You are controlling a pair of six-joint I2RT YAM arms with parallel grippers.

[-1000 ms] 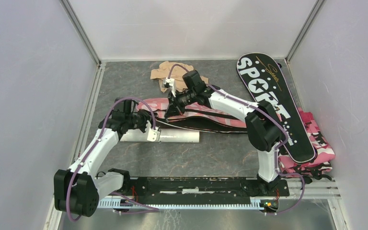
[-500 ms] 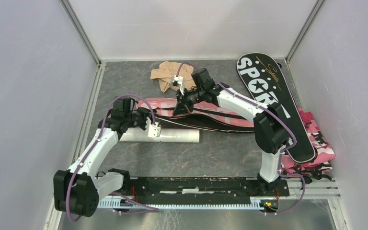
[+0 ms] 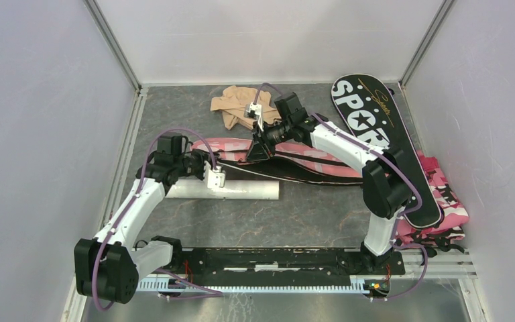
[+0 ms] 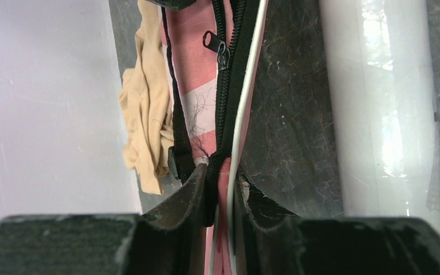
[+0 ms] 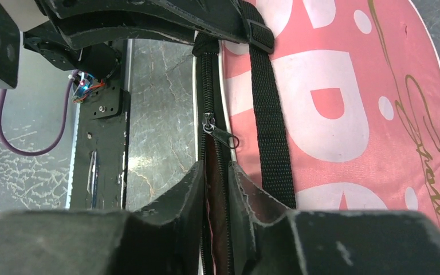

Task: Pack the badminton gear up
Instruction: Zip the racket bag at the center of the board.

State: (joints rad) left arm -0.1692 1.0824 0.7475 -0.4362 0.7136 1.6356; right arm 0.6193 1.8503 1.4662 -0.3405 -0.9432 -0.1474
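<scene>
A pink "SPORT" racket cover (image 3: 308,159) with a black zip edge lies across the middle of the mat. My left gripper (image 3: 210,171) is shut on its left end; the left wrist view shows the jaws (image 4: 222,179) clamped on the zip tape and white piping. My right gripper (image 3: 263,139) is opening at the cover's zip edge (image 5: 213,172), just behind the zip pull (image 5: 220,133). A long white tube (image 3: 231,190) lies in front of the cover. A black "SPORT" cover (image 3: 383,144) lies at the right. No rackets or shuttlecocks show.
A tan cloth (image 3: 236,107) lies at the back behind the right gripper. A pink camouflage cloth (image 3: 446,201) lies under the black cover's near end at the right wall. White walls close in the mat on three sides.
My right gripper has moved to the right and slightly back. The cover has stayed in place. My left gripper has kept its hold and barely moved.
</scene>
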